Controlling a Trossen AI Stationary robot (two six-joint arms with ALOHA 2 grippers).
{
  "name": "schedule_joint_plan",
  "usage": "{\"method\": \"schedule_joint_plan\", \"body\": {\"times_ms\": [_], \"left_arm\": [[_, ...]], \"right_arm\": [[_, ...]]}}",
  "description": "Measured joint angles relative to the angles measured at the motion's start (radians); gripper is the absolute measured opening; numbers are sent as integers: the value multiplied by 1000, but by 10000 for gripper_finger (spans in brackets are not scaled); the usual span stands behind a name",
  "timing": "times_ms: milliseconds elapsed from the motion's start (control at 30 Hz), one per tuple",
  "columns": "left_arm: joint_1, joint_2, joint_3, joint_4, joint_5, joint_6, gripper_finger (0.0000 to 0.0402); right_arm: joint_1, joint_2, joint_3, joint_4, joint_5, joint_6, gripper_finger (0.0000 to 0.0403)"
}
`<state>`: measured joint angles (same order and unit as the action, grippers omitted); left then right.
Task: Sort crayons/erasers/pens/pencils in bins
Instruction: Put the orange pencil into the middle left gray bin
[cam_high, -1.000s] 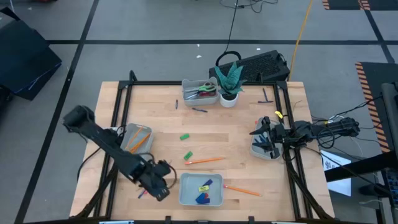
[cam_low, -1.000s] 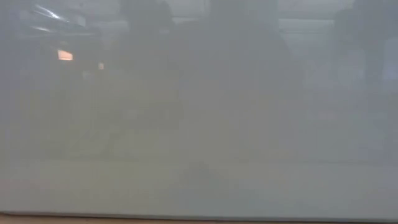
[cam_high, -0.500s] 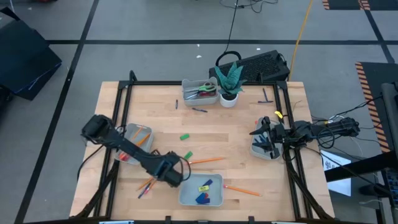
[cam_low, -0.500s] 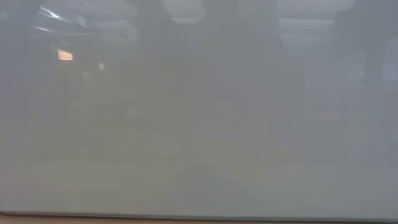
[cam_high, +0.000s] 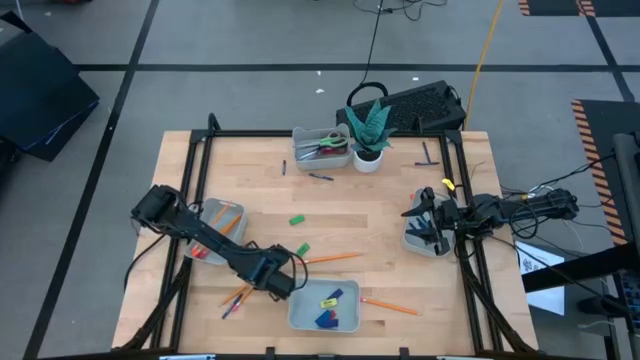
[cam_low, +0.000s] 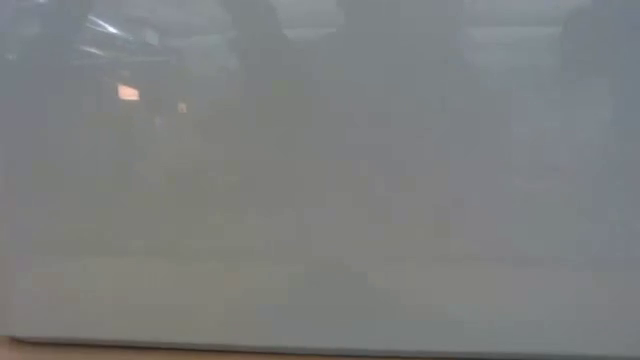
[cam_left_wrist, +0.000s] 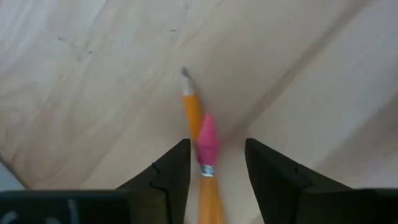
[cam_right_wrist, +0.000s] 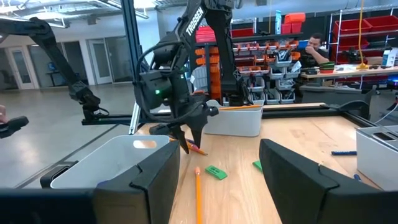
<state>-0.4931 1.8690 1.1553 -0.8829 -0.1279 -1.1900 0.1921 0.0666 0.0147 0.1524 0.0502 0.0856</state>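
Note:
My left gripper (cam_high: 289, 281) stands open just left of the near bin (cam_high: 323, 318). Its fingers straddle an orange pencil (cam_left_wrist: 209, 186) with a pink eraser end, with a gap on both sides. A second pencil tip (cam_left_wrist: 186, 78) lies just beyond. The long pencil (cam_high: 335, 258) lies flat on the table. My right gripper (cam_high: 416, 222) waits open over the right bin (cam_high: 428, 246). Two green erasers (cam_high: 296, 219) (cam_high: 302, 250) lie mid-table. More erasers (cam_high: 327, 303) sit in the near bin. The low view shows only grey haze.
The left bin (cam_high: 207, 236) holds orange pencils, and the far bin (cam_high: 303, 160) holds scissors beside a white plant pot (cam_high: 368, 160). Loose pencils and a pen (cam_high: 234, 298) lie near left, another pencil (cam_high: 392, 306) near right, and pens (cam_high: 320, 176) (cam_high: 428, 153) toward the far edge.
My left gripper has swung from the near-left part of the table toward the right and far side, to the loose pencils' right end. The loose pencils it stood over now show. It has hardly moved in the last half second.

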Motion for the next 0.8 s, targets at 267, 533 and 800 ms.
{"method": "schedule_joint_plan", "body": {"times_ms": [267,533,800], "left_arm": [[0,0,-1,-6,5,-1,123],[1,-3,-1,-8,5,3,21],[1,-6,43,-43,64,29,64]], "right_arm": [[0,0,0,0,0,0,212],[0,0,0,0,0,0,212],[0,0,0,0,0,0,212]]}}
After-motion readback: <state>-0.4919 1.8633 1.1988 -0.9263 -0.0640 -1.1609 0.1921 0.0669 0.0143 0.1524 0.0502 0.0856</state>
